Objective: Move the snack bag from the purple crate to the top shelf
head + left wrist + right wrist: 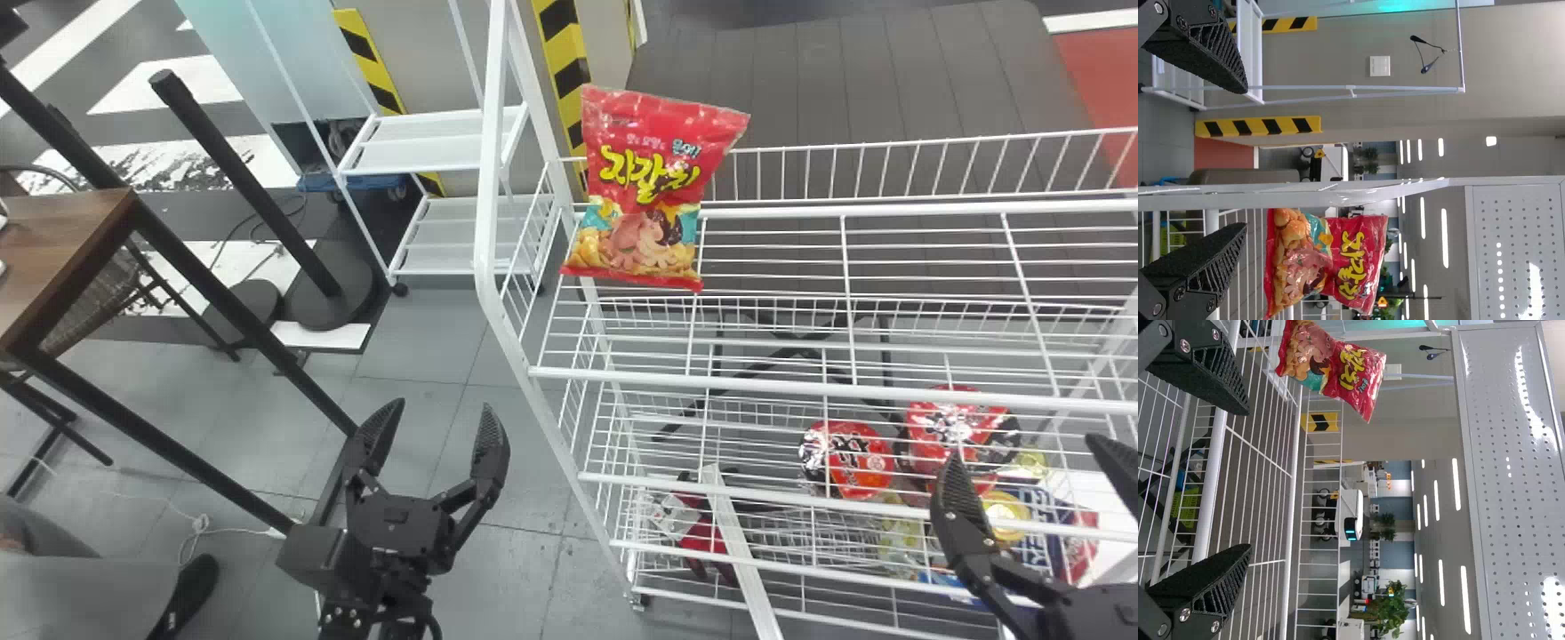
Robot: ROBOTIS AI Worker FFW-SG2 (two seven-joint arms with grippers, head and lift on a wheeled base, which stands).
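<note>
The bag (656,191) stood on the top shelf (800,389), a post (490,178) between it and the left gripper (438,409), spread wide like the right gripper (1022,447). Red tubs (847,458) sat lower in the head view; the right wrist view showed a plant (1391,611) and perforated panel (1508,493).

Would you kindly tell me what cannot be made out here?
Snack bag, back: turned away, head view.
Round red package, underside: beneath its top, head view.
Right gripper, body: cut by right edge, head view.
Pale bar, near end: below bottom edge, head view.
</note>
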